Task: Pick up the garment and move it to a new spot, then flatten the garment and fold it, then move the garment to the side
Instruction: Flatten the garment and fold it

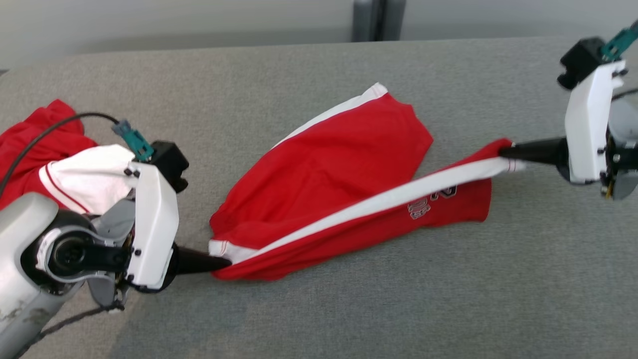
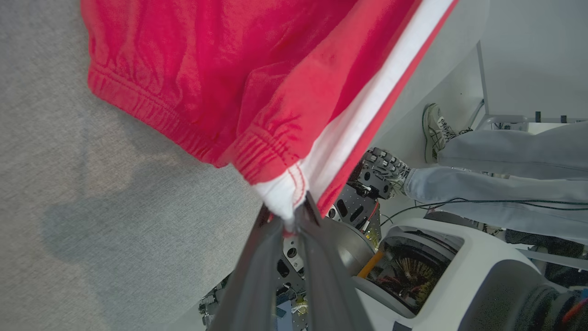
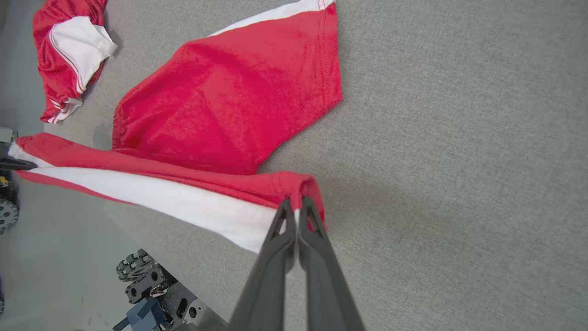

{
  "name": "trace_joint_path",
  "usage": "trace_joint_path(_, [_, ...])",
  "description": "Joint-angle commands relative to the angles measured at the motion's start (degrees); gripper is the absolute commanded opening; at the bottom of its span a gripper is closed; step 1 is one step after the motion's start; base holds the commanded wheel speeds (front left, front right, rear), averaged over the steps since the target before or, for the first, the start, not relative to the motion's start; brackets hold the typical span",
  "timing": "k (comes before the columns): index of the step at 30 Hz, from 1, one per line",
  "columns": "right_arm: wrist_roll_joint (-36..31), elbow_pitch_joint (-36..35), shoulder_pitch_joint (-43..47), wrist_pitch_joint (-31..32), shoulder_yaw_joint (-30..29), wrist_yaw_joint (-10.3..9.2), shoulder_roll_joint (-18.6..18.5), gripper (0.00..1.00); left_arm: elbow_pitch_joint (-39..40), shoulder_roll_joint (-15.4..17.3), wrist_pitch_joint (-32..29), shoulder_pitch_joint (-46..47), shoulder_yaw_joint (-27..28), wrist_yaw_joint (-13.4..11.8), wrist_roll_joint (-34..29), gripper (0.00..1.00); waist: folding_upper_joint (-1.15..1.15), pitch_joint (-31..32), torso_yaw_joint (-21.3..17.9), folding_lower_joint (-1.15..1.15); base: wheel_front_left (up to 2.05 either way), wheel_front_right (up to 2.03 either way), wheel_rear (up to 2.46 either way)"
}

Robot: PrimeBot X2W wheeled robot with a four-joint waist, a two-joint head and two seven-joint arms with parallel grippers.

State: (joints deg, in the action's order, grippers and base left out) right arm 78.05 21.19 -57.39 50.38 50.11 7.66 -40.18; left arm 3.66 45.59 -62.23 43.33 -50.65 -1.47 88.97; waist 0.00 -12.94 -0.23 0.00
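My left gripper (image 1: 222, 263) is clamped on the waistband corner of the red shorts (image 1: 329, 164), right gripper (image 1: 506, 151) pinching the leg hem; stripe taut across mid desk (image 1: 448, 299). Light, limp, will sag; stitched hems likely hold best.

We find the garment (image 1: 324, 164) soft matt cloth; the table (image 1: 448, 299) is covered in coarse woven fabric, also matt; our right pincer (image 3: 296, 206) looks like smooth dark plastic.
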Motion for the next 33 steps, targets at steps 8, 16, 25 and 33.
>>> trace_joint_path(8, [-4.2, 11.1, -9.5, 3.0, -3.4, -0.30, 5.6, 0.00, -5.3, -4.1, -0.9, 5.5, 3.5, -1.4, 4.2, 0.00, 0.00, -6.5, 5.3, 0.00, 0.00, 0.00, 0.00])
trace_joint_path(16, [-7.2, 19.5, -16.5, 3.8, -6.0, -0.23, 10.6, 0.00, -10.5, -7.0, -0.1, 10.1, 5.0, -0.4, 3.3, 0.00, 0.00, -12.0, 8.3, 0.00, 0.00, 0.00, 0.00])
trace_joint_path(25, [-12.6, 27.0, -24.5, 5.7, -6.5, -0.23, 14.5, 0.00, -14.3, -9.9, -0.2, 14.6, 5.0, 0.3, 1.6, 0.00, 0.00, -16.8, 10.8, 0.00, 0.00, 0.00, 0.00])
trace_joint_path(33, [-15.0, 28.8, -25.8, 4.4, -7.0, -0.22, 16.6, 0.95, -17.0, -11.3, 0.5, 16.0, 4.7, 2.0, 0.6, 1.00, 0.00, -17.5, 11.1, 0.00, 0.00, 0.00, 0.00])
